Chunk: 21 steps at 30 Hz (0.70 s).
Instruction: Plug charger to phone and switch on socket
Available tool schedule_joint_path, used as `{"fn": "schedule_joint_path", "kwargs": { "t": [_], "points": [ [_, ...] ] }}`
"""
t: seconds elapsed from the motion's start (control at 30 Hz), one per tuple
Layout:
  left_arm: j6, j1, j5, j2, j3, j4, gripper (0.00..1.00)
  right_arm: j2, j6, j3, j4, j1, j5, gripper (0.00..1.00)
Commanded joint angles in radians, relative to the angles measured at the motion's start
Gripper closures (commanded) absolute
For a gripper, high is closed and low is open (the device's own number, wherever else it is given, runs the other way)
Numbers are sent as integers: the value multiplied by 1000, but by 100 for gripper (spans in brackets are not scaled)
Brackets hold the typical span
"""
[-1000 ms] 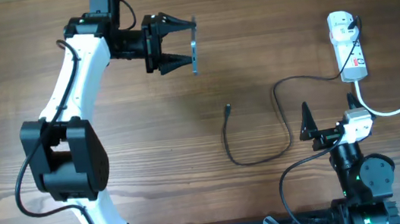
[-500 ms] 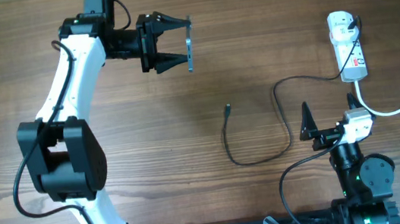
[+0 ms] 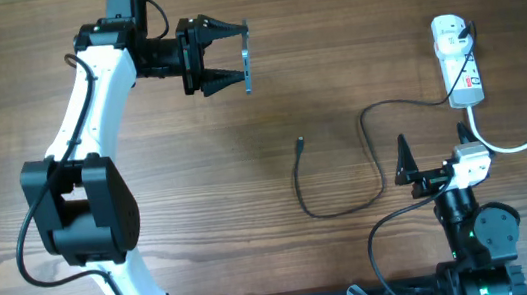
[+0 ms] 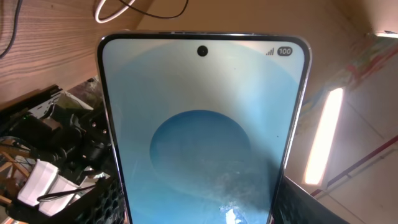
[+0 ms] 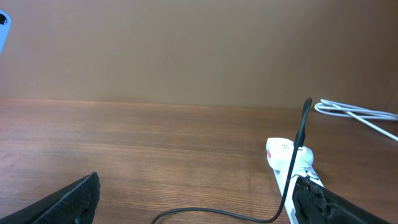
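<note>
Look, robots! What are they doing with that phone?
The left gripper is holding the phone up off the table, and its screen is lit. The thin black charger lies loose on the wood. Its tip is not in the phone yet, and its other end runs toward the white socket. The right gripper sits open near its base, holding nothing.
</note>
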Motion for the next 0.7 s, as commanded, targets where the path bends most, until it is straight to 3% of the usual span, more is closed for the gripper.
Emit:
{"fn": "schedule_joint_path", "kwargs": {
  "t": [0.0,0.67],
  "points": [
    [-6,5,56,-38,3,2,44,-5,14,-2,4,4,13,0],
    [-6,4,56,-38,3,2,45,-5,13,-2,4,4,13,0]
  ]
}}
